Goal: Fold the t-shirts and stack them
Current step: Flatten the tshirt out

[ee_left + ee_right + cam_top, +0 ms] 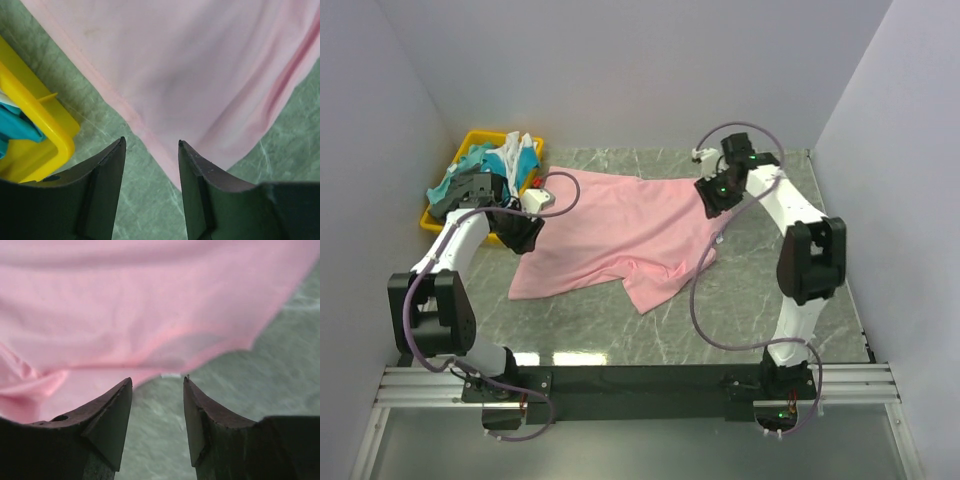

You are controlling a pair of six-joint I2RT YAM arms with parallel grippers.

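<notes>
Top external view: the light pink t-shirt (620, 235) lies spread open and unfolded on the green marbled desk (760, 300). It stretches from my left gripper (525, 232) at its left edge across to my right gripper (712, 195) at its far right corner. Its near edge is rumpled, with one flap reaching toward my bases.

The yellow plastic bin (470, 140) sits at the desk's far left corner, just beside my left arm. A teal t-shirt (492, 160) and a white t-shirt (526, 150) are bundled inside it (heaped, not folded).

In the left wrist view my left gripper is partly open and holds nothing. The shirt's hemmed corner lies flat on the desk just ahead of the tips, pointing into the gap between them. The bin's corner shows close on the left, with teal cloth inside.

In the right wrist view my right gripper is about as far open as the left and also empty. There is bare desk under the gap, and the pink shirt's edge lies just beyond the tips.
</notes>
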